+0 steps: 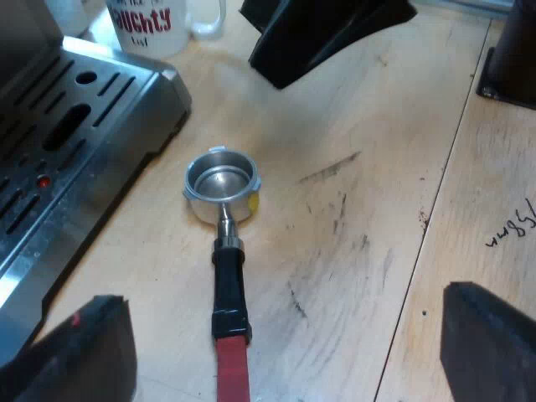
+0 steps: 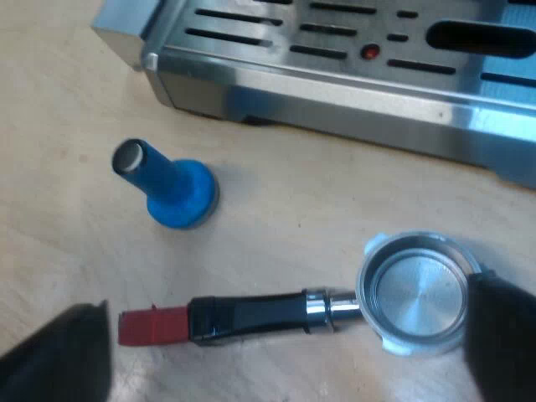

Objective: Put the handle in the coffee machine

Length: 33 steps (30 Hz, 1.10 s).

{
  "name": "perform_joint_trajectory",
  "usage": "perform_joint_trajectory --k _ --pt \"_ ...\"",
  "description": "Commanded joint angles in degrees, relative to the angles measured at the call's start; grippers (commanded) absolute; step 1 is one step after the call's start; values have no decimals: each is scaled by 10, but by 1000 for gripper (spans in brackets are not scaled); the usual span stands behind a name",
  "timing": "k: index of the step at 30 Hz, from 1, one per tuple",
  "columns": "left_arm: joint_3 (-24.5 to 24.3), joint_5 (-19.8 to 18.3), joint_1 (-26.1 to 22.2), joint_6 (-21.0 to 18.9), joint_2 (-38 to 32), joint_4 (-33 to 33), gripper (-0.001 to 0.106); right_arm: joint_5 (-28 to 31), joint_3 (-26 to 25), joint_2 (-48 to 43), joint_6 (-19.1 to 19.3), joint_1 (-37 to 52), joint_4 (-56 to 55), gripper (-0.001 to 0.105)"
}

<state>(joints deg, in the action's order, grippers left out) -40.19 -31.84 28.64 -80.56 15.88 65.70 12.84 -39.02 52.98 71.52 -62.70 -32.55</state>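
The metal holder (image 1: 220, 186) lies loose on the wooden table beside the machine's drip tray (image 1: 75, 159), its empty basket up. Its dark handle (image 1: 230, 280) ends in red (image 1: 233, 368) and points toward my left gripper (image 1: 283, 335), which hovers open above the red end without touching it. In the right wrist view the holder (image 2: 414, 293) and its handle (image 2: 251, 316) lie between the spread fingers of my right gripper (image 2: 285, 322), which is open and holds nothing. The other arm's black gripper (image 1: 327, 33) hangs beyond the basket.
A blue tamper (image 2: 172, 191) stands on the table between the holder's handle and the drip tray (image 2: 335, 79). A white mug with red lettering (image 1: 155, 25) stands by the machine's corner. A black block (image 1: 511, 63) sits beside a seam in the table.
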Motion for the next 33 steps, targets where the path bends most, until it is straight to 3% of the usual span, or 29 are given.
perform_joint_trajectory --k 1,8,10,13,20,25,33 --pt "-1 1 0 -6 -3 -4 75 -37 -7 13 8 20 1 104" --pt "-1 -1 0 -6 -3 -4 75 -57 -11 66 14 79 1 105" --pt "-1 -1 0 -6 -3 -4 75 -72 -16 86 52 93 1 105" --pt "-1 -1 0 -6 -3 -4 75 -77 -25 109 77 102 1 105" --pt "-1 -1 0 -6 -3 -4 75 -102 -48 163 86 123 0 105" --pt "-1 -1 0 -6 -3 -4 75 -128 -61 217 134 143 -12 105" --pt "-1 -1 0 -6 -3 -4 75 -140 -61 272 154 145 -20 105"
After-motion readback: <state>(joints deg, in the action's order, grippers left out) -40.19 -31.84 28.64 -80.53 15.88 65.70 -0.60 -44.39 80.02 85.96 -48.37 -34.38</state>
